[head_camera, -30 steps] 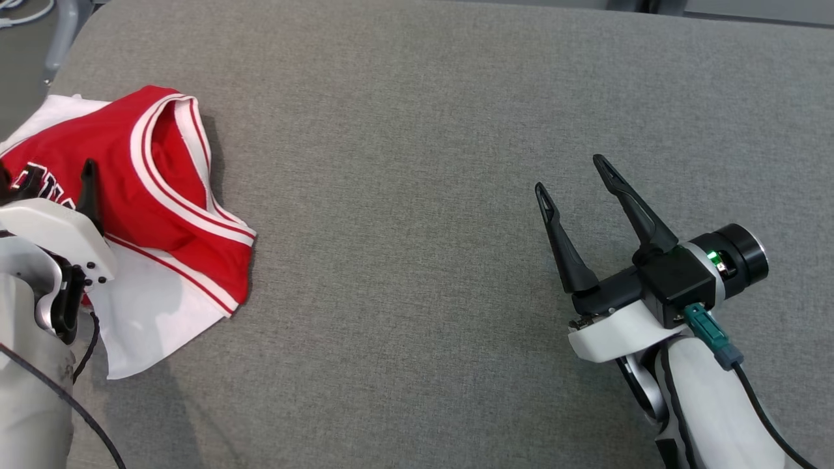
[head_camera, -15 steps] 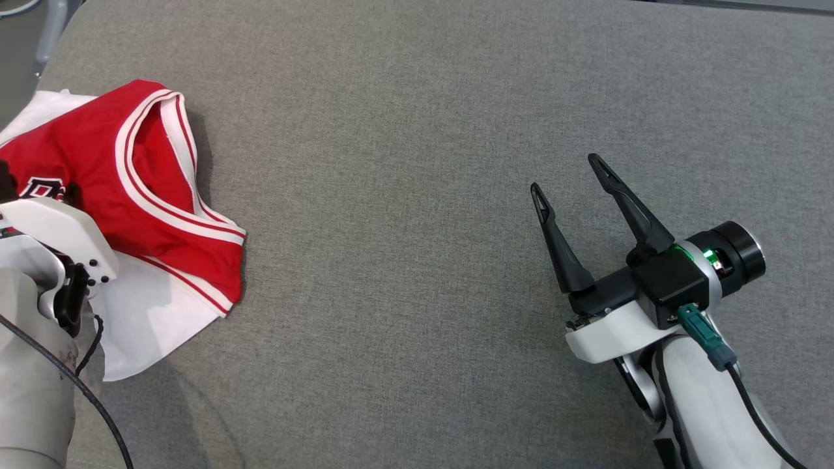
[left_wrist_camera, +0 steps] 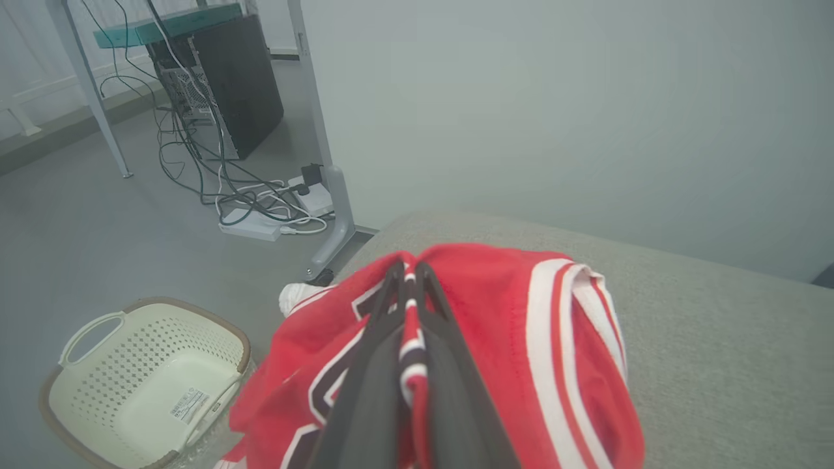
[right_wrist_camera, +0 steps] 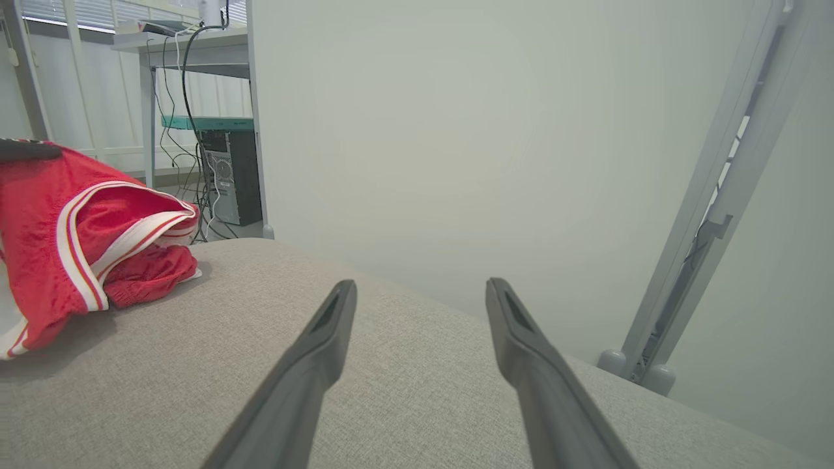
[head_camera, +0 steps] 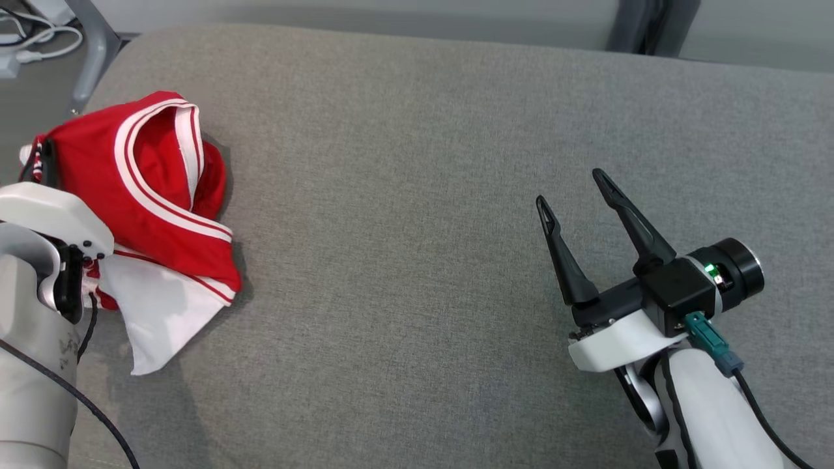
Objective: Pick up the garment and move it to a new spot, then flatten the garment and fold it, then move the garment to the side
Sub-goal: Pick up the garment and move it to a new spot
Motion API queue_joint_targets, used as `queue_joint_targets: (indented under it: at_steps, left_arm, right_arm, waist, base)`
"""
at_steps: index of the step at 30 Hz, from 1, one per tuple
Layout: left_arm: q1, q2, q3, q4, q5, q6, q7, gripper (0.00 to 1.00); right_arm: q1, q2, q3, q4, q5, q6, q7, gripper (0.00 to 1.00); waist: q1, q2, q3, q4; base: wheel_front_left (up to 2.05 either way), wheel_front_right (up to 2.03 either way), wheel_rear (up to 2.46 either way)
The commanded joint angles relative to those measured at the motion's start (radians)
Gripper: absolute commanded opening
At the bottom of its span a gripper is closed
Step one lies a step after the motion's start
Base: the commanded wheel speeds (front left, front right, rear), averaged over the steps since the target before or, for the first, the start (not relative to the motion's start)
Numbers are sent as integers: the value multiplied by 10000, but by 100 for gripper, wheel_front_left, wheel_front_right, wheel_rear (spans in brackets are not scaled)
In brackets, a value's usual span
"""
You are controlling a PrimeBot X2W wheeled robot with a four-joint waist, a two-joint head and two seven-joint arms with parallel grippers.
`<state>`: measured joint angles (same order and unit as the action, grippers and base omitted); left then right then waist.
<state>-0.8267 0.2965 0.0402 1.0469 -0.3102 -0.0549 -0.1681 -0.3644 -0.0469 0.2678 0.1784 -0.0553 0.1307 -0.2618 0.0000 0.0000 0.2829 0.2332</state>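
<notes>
Two dark fingers of the left gripper [left_wrist_camera: 407,273] were clenched on a fold of the red-and-white garment [left_wrist_camera: 534,352] in the left wrist view. Striped cloth was squeezed between them and bunched out on either side of the jaws. Left of the jaws, past the edge of the grey padded surface [left_wrist_camera: 717,339], a cream laundry basket [left_wrist_camera: 130,384] sat on the floor.

From the head view, the garment [head_camera: 156,189] lay crumpled at the far left of the surface, with a white corner trailing beside the left wrist. The right gripper [head_camera: 569,187] hovered well apart from it, jaws spread wide with nothing between them.

Through the right wrist view, those parted fingers [right_wrist_camera: 313,365] framed bare grey padding, and the garment sat off to the left of the jaws, well clear.

By my judgement the task had barely begun. The grasp for the pick-up was made, but carrying the garment to a new spot, flattening, folding and setting it aside all remained.
</notes>
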Motion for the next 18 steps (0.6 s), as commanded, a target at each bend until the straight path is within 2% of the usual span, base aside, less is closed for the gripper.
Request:
queue_joint_targets:
  at_steps: [1, 6, 12, 16, 18]
  left_arm:
    - [-32, 12, -14, -107, -63, -40, -109, 0]
    - [238, -24, 27, -1043, -134, -86, -629, 0]
    - [740, -130, 48, -2770, -253, -33, -751, 0]
    - [1282, -336, -202, -4263, -304, -139, -304, 0]
    - [1720, -522, -417, -5524, -368, -136, 249, 0]
  right_arm:
    - [94, -68, -12, 18, 95, 1, -51, 100]
    - [318, -68, 33, 12, 266, 1, -52, 100]
    - [562, -72, 41, -67, 600, 1, -52, 100]
    - [738, -68, -165, -150, 742, 1, -52, 100]
    - [798, -69, -450, -204, 646, -1, -52, 100]
  waist:
    - [0, 0, -240, 57]
    - [0, 0, -782, 65]
    - [0, 0, -1357, -147]
    - [0, 0, -1601, -365]
    - [0, 0, -1696, -582]
  base:
    - [0, 0, 0]
    - [0, 0, 0]
    - [0, 0, 0]
    - [0, 0, 0]
    - [0, 0, 0]
